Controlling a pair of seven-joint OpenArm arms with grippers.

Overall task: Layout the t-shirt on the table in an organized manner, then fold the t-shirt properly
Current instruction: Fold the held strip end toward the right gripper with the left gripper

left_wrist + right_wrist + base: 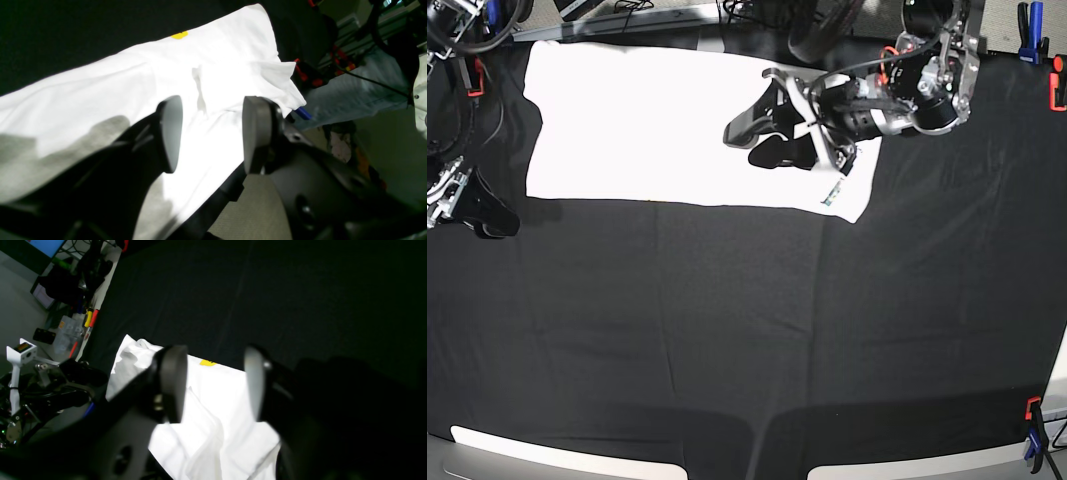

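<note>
Shirt [667,130] lies at 11–12 o'clock on the table [747,330], hard against the far edge, mostly flat as a wide white rectangle. Print is face down or tucked under, I think: only a yellow sliver [179,35] peeks at one edge, plus a bit of colour at the 3 o'clock corner in base view.

My read: layout is nearly done and no fold is in hand yet. Far corner on the left wrist view is still rumpled, with a small flap [278,78] bunched up.

Left gripper [772,120] hovers over the shirt's 3 o'clock end, arm reaching in from 1 o'clock, wrist rolled roughly level. Jaws partly open, nothing between them, cloth visible through the gap.

Right gripper [213,386] is parked off the shirt's 9 o'clock edge, over bare table at the left side of base view. Also partly open, empty.

Next move, as I see it: drop the left pincer to the rumpled corner, pinch one layer only, pull flat before folding. Risk is grabbing both layers.
</note>
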